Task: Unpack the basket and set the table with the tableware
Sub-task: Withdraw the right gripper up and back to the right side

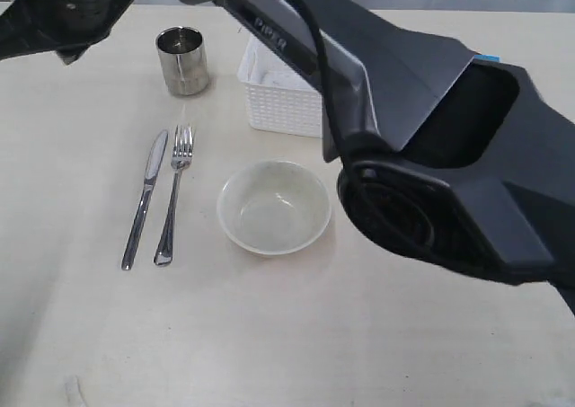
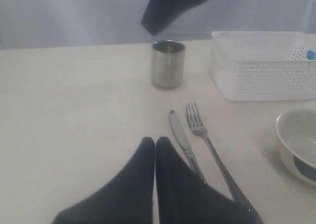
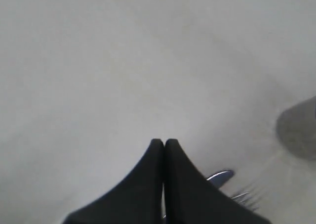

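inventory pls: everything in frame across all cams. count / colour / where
table: 1, cream-white, under everything
basket: 1, white perforated plastic, far side of the table, behind the bowl
blue item: 1, blue, right of the basket, mostly hidden
cup: 1, shiny steel, upright, beside the basket
knife: 1, steel, flat on the table, alongside the fork
fork: 1, steel, flat, between knife and bowl
bowl: 1, pale cream, upright, empty, in front of the basket
right arm: 1, black, reaching across above the basket
right hand: 1, black, shut, empty, above the table near the knife tip
left hand: 1, black, shut, empty, near the front of the table, pointing toward the knife and fork
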Controlling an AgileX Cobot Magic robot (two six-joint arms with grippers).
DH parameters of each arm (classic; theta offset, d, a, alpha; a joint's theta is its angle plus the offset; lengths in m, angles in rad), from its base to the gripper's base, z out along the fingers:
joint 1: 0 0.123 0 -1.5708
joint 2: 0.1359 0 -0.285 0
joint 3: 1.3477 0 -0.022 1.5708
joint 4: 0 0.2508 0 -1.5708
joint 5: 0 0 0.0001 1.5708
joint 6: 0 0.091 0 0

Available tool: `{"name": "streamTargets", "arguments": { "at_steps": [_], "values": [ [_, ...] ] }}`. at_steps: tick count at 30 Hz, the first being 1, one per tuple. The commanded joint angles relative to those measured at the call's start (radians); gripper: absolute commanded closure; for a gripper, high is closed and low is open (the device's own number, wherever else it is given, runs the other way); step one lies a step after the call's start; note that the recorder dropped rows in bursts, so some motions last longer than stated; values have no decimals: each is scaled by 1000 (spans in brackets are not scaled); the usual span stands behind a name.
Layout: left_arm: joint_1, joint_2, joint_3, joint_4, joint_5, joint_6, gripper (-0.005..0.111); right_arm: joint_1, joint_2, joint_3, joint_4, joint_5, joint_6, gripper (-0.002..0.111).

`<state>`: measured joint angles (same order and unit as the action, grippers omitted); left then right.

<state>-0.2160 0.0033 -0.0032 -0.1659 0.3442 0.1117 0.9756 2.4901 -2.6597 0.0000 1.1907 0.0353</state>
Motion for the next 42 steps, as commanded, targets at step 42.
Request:
{"name": "streamTargets", "arguments": {
  "at_steps": [42],
  "values": [
    [-6, -3, 3, 1, -2, -1, 107, 662, -852, -1, -837, 30, 110, 109]
  ]
}}
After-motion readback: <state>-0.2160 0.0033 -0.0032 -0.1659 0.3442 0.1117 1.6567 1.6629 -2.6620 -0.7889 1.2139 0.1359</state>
